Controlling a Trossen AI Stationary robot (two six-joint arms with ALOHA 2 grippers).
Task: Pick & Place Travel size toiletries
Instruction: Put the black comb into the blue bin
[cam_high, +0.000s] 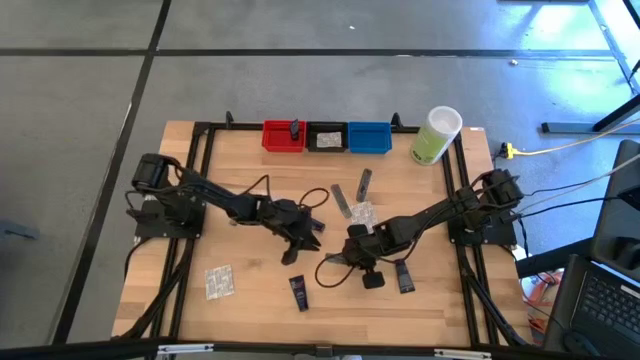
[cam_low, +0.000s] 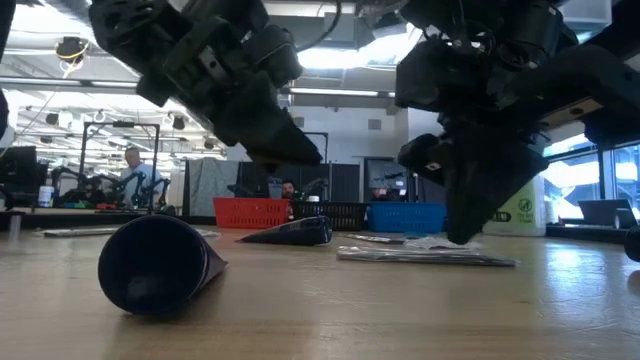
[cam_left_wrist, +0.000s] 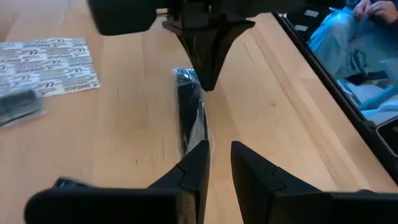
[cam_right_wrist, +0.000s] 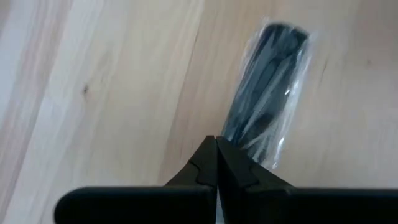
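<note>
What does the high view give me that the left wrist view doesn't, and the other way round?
Only the high view shows the red bin, black bin and blue bin along the far edge, the pale-green container and the dark tube near the front edge. Only the left wrist view shows the left gripper with a narrow gap between its fingers, and a person's legs beyond the table. Both show the printed sachet and the right gripper.

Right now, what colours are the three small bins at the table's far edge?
Red bin, black bin and blue bin, left to right; clearest in the high view.
</note>
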